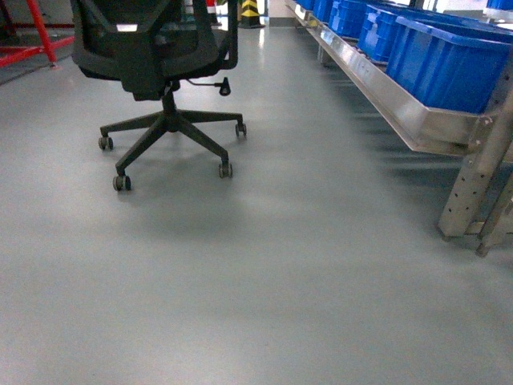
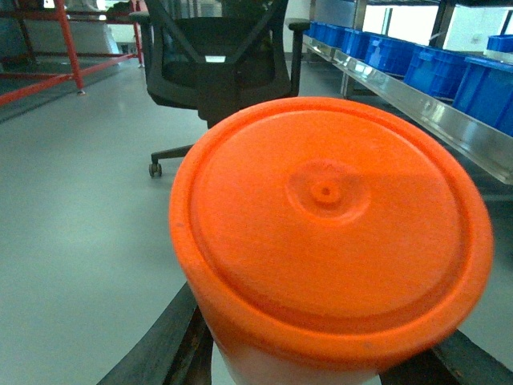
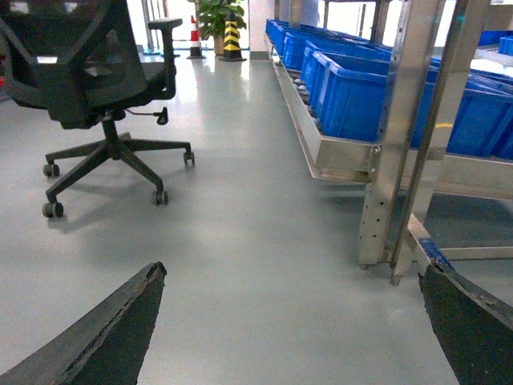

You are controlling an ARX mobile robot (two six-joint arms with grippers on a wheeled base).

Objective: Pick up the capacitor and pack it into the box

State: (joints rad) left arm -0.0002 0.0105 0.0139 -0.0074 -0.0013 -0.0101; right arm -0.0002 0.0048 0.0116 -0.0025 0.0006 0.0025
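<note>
**Robot on a workshop floor, left end effector holding an orange capacitor**

Head view: a smooth grey floor [image 1: 264, 281] fills most of the frame. A black mesh office chair on a five-wheeled base [image 1: 164, 88] stands at the upper left. Along the upper right runs a stainless-steel rack with perforated legs [image 1: 449, 132], carrying a row of blue plastic crates [image 1: 449, 56]. Neither arm appears in this view.

Left wrist view: a round capacitor with a bright orange plastic top and an orange body [image 2: 329, 233] fills the centre and lower part of the frame, very close to the camera. It sits between the two dark fingers [image 2: 156, 349] of the left end effector [image 2: 304, 365], which press against its sides at the bottom edge, pinching it. The black chair and red metal framing [image 2: 68, 48] show behind it, at the top.

Right wrist view: the right end effector [image 3: 292, 337] is spread wide, its two dark fingers [image 3: 112, 333] in the lower left and lower right corners with bare floor between them. The chair is at the upper left, the steel rack and blue crates at the right, and a potted green plant [image 3: 216, 12] at the top centre.

No pink box is visible in any view.
</note>
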